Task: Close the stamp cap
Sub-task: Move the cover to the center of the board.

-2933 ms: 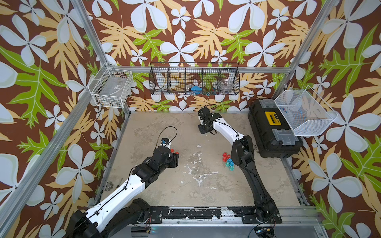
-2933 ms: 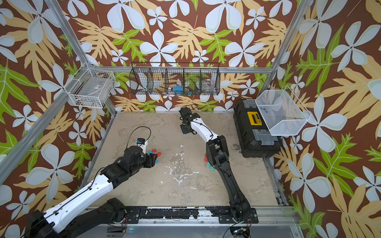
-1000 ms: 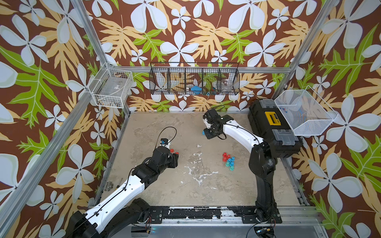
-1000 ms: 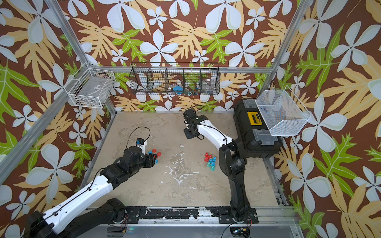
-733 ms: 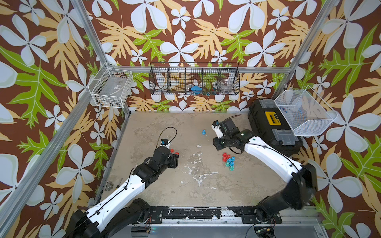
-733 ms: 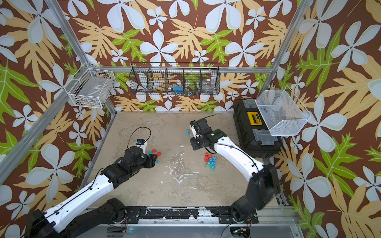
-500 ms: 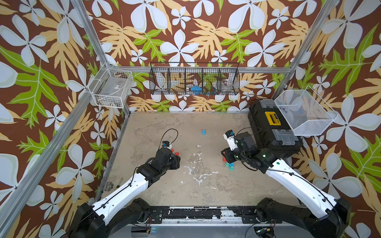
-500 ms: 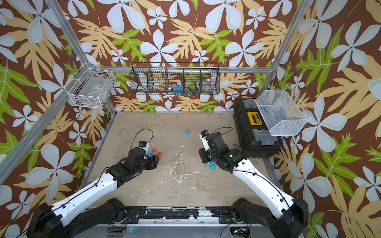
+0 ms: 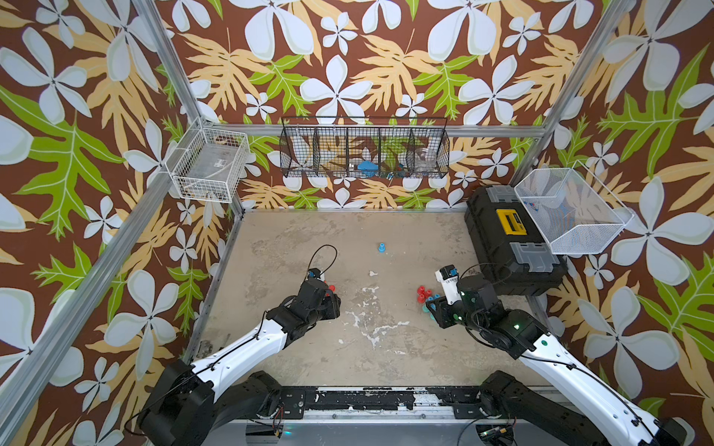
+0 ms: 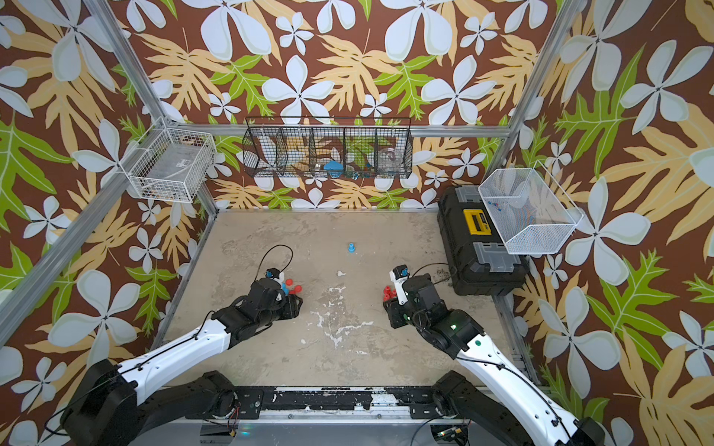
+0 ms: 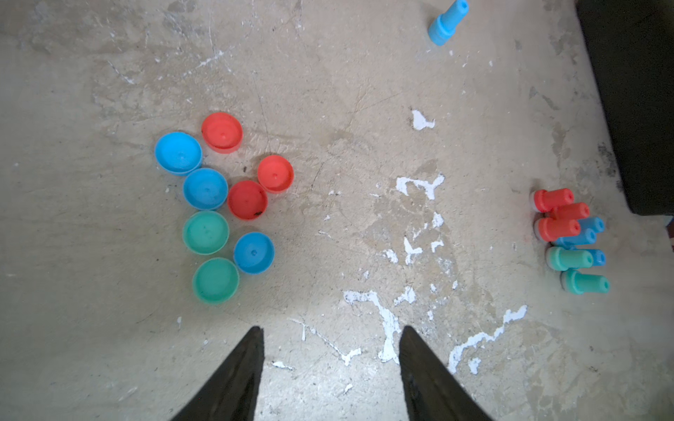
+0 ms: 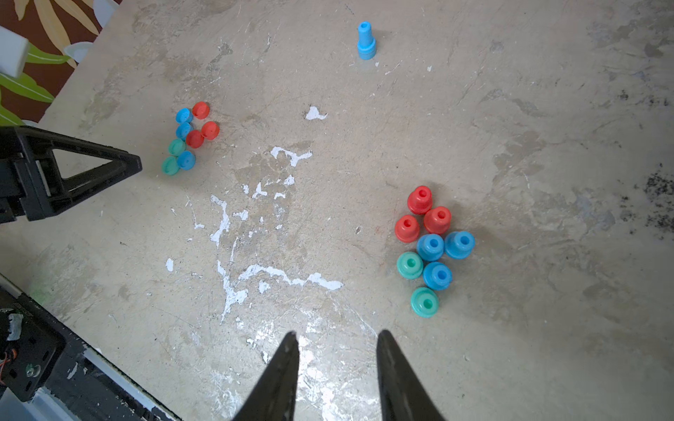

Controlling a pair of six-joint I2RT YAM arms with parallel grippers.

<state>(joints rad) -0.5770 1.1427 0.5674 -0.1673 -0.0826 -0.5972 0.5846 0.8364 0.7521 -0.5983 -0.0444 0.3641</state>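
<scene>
Scuffed beige desk (image 9: pixel 386 347), floral walls, black toolbox (image 9: pixel 502 239) at the far right. Loose caps (image 11: pixel 219 204) lie bunched on the left side, rims touching. Open stamps (image 12: pixel 430 248) stand upright in a packed group on the right, well apart from the caps. One blue stamp (image 9: pixel 381 248) stands alone toward the back; probably capped already, not certain.

Risks: both groups are crowded, so a pincer closing on one piece could shove or topple its neighbours. A wrong colour match is possible. The caps face open side up.

Pose: left arm reaches forward, wrist tipped down, left pincer (image 11: pixel 332 330) hovering just short of the caps, jaws wide apart, empty. Right arm folded close, right pincer (image 12: pixel 337 332) above bare desk near the stamps, jaws narrowly apart, holding nothing.
</scene>
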